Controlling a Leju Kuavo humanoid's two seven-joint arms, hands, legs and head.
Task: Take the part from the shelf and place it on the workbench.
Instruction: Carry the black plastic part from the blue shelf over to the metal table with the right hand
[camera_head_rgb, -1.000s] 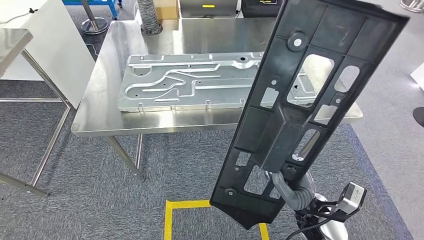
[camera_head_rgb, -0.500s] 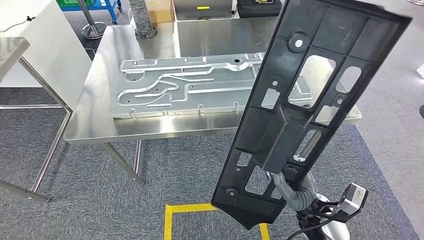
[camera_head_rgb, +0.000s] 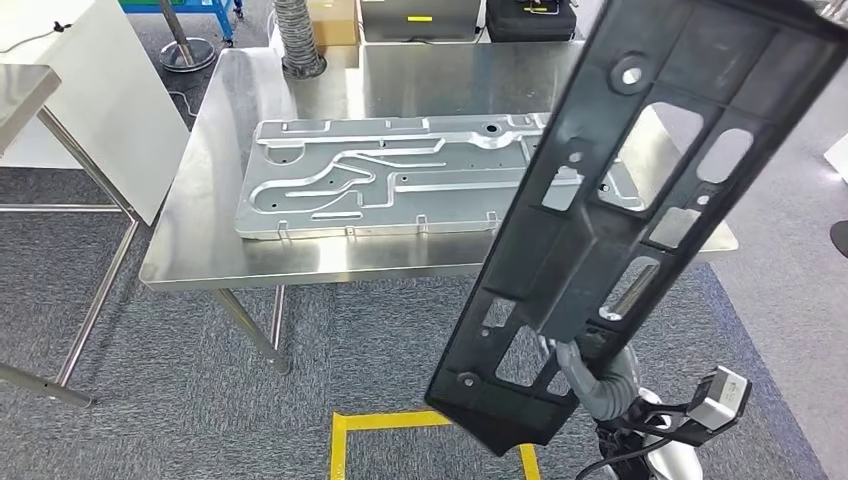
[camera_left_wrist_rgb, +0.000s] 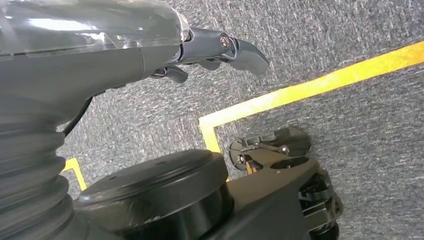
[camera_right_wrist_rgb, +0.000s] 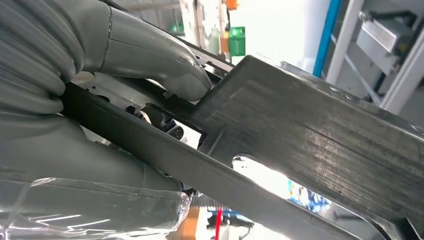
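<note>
Right hand (camera_head_rgb: 585, 372) gripping black plastic panel (camera_head_rgb: 620, 210), tilted upright before steel worktop (camera_head_rgb: 215, 250); left hand (camera_left_wrist_rgb: 210, 50) hanging, fingers apart, holding nothing.

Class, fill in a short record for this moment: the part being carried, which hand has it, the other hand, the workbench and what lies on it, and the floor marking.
Carried part: long black plastic panel with cut-outs, tilted, above the floor
Holding hand: right hand, gripping the panel near its lower end
Other hand: left hand, holding nothing, over the carpet
Workbench: steel table, ahead of the robot
On the workbench: flat silver metal plate
Floor marking: yellow tape on grey carpet
</note>
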